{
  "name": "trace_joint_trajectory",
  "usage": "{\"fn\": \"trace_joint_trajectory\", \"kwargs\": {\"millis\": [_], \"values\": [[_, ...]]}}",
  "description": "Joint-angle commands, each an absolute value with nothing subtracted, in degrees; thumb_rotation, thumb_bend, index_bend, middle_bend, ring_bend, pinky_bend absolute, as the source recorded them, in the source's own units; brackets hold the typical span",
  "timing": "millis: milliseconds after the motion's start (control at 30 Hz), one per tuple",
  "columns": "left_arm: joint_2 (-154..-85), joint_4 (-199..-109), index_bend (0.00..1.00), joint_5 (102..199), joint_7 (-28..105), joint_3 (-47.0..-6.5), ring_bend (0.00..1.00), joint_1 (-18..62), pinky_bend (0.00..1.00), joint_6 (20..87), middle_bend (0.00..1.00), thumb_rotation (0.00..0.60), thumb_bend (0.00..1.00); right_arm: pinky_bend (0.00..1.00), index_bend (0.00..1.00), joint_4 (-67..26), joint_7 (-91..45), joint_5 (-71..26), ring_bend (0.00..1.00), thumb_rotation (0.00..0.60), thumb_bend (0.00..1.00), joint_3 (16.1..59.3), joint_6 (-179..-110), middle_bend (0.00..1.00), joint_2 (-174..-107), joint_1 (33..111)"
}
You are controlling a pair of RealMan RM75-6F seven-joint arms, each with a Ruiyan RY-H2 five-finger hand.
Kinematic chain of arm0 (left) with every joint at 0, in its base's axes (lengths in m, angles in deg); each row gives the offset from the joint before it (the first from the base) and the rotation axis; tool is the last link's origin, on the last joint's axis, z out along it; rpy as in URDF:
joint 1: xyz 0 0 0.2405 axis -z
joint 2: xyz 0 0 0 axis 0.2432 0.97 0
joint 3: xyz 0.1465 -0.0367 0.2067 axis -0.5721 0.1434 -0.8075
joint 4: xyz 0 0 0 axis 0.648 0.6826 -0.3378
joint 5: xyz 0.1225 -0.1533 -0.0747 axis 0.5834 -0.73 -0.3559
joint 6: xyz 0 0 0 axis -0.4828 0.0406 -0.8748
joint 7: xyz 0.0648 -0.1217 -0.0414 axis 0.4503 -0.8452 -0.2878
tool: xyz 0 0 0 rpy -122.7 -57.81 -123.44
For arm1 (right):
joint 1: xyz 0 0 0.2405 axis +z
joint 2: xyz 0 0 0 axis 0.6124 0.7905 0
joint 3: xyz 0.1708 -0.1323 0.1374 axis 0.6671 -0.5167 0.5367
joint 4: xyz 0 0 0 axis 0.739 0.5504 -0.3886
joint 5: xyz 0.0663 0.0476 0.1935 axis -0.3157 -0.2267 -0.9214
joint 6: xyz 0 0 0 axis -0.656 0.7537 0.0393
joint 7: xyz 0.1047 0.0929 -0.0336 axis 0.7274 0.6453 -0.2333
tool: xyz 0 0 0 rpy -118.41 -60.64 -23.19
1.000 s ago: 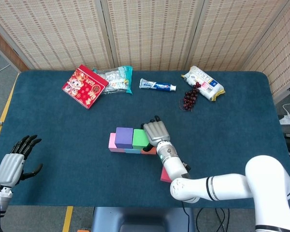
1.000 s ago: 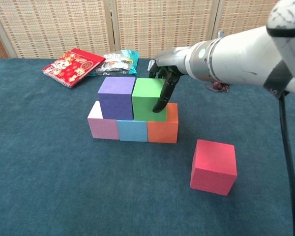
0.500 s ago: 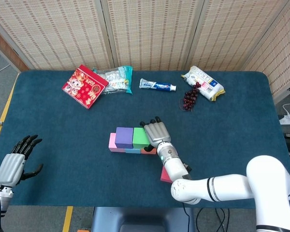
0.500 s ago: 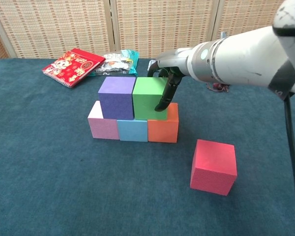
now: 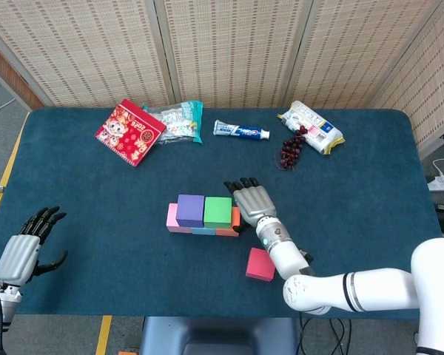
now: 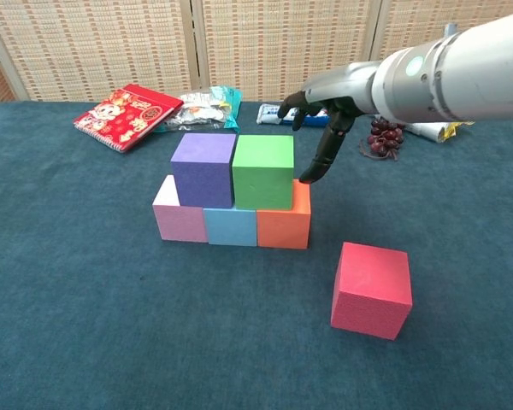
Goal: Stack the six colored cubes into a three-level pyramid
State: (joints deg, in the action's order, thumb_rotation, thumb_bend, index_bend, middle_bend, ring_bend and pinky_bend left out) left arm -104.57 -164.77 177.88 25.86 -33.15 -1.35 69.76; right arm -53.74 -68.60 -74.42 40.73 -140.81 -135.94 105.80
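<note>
Hovering empty with fingers spread, the right hand [image 6: 325, 120] sits just right of the green cube [image 6: 262, 171] (red cube [image 6: 372, 289] lies nearer the robot).

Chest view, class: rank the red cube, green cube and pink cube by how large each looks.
1. Red cube, though it sits nearest the camera.
2. Green cube.
3. Pink cube, partly hidden behind the purple cube.

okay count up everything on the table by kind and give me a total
Cubes: 6, pink, blue, orange, purple, green, red
Red booklet: 1
Snack packets: 2
Toothpaste tube: 1
Grape bunch: 1
Total: 11
</note>
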Motion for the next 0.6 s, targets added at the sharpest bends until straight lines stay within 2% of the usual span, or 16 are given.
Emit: {"fn": "trace_joint_trajectory", "kwargs": {"millis": [33,167,600], "values": [[-104.62,-164.72,0.15,177.72,25.87,-33.18,0.02,-1.31,0.13,69.52,0.05,0.600,0.33,0.01,0.00,-54.39,-67.50,-74.08,0.09,0.600,0.30,40.12,-140.02,0.21,-133.36,104.82],[-104.61,-164.92,0.15,177.54,25.76,-33.06,0.02,-1.19,0.13,69.29,0.05,0.600,0.33,0.01,0.00,-52.16,-66.32,-74.17,0.08,0.600,0.30,40.04,-139.14,0.20,-133.34,104.72],[-104.53,-165.34,0.15,176.77,26.39,-32.88,0.02,-1.06,0.13,68.58,0.05,0.600,0.33,0.01,0.00,-44.80,-65.02,-73.45,0.05,0.600,0.30,39.49,-136.69,0.18,-139.62,106.65]]}}
